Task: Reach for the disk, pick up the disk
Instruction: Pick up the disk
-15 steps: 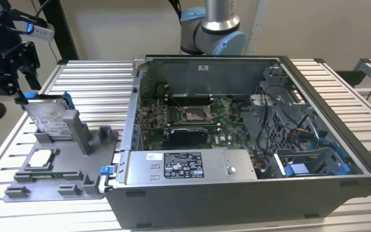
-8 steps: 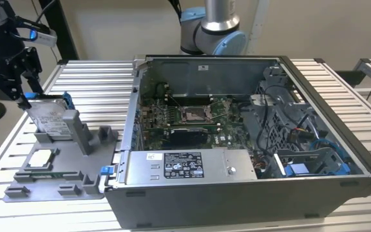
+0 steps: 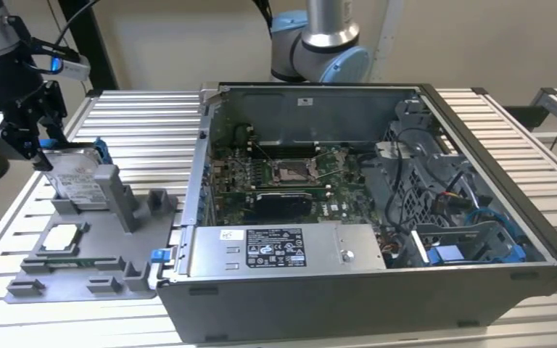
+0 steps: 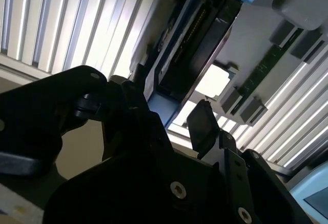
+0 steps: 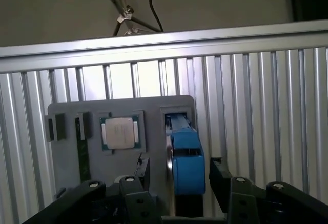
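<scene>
the disk point(image 3: 78, 180) stands on edge in a slot of the grey holder point(image 3: 75, 279), its near end between my fingers. in the first wrist view i see the disk point(image 5: 185, 165) edge-on, a thin metal line beside its blue bracket. the gripper point(image 5: 178, 172) straddles it, fingers point(image 5: 219, 175) apart with a gap on each side, gripping nothing. the exterior view adds the white-labelled face and the tilt: the long axis rises from the holder toward the gripper point(image 3: 38, 154). in the second wrist view the disk point(image 4: 192, 44) shows a dark face, its long axis running straight away from the gripper point(image 4: 169, 106). beyond the fingertips, to one side of the disk, the white-topped chip point(image 5: 119, 131) lies flat in the holder. the open computer case point(image 3: 356, 297) sits well away from the hand on the slatted table point(image 3: 133, 123).
</scene>
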Action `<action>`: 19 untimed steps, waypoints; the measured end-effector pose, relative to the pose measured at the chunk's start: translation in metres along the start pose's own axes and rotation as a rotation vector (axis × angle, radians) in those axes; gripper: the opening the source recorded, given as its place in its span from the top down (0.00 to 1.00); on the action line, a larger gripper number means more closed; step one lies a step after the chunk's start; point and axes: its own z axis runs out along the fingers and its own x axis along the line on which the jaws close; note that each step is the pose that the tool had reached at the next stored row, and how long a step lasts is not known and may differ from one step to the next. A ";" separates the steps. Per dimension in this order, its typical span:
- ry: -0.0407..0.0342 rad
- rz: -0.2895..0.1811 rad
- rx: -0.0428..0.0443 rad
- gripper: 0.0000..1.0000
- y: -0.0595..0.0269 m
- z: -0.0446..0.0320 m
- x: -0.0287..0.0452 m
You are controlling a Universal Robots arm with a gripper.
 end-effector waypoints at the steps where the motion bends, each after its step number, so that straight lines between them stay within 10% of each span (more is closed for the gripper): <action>1: -0.0001 -0.002 0.0002 0.00 0.0000 0.0017 0.0000; 19: -0.0037 -0.019 0.0085 0.00 -0.0001 0.0289 0.0003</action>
